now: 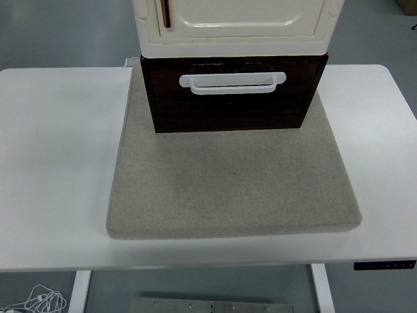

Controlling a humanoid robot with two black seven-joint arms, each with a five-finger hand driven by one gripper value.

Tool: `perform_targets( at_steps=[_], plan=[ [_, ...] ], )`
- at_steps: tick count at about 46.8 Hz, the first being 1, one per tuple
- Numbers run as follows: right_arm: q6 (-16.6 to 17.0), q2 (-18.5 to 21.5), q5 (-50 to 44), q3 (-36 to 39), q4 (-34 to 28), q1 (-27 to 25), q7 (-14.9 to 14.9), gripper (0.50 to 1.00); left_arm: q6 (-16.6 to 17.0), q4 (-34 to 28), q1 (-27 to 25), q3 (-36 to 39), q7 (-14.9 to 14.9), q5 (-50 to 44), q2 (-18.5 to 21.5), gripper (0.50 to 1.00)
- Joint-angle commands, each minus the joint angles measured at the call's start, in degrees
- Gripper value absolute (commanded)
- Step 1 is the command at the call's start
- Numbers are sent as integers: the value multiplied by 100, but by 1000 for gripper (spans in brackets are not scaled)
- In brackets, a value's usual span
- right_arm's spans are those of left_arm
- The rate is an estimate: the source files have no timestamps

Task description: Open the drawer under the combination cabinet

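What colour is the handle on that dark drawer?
White. The handle stands out against the dark brown drawer front, seen in the head view.

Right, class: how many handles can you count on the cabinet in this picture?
2: a white handle across the dark drawer front, and a brown handle on the cream door above. More may be cropped off.

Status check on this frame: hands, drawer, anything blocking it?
Both hands out of view. Drawer shut under the cream cabinet, white handle untouched. Grey mat in front bare, nothing blocking.

Bright even overhead light; sharp focus; soft shadow under cabinet (234,26).
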Motion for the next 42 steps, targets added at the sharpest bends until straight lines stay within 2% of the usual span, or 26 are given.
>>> perform_targets(
  at_steps=[1, 9, 18, 30, 42],
  plan=[
    [-2, 0, 5, 0, 0, -1, 7, 928, -2, -8, -476, 289, 0, -7, -1, 1000],
    [-2, 0, 5, 0, 0, -1, -1, 928, 33, -456, -1030, 896, -8, -7, -1, 1000],
    [7, 0, 5, 0, 0, -1, -1, 928, 385, -1765, -1198, 1107, -8, 142, 8, 1000],
    [7, 0, -4, 0, 0, -1, -1, 928, 815, -3330, -1338, 1449, 9, 1091, -97, 1000],
    [7, 0, 5, 0, 0, -1, -1, 926, 1413, -4516, -2023, 3285, 79, 1118, -71, 1000]
  ],
)
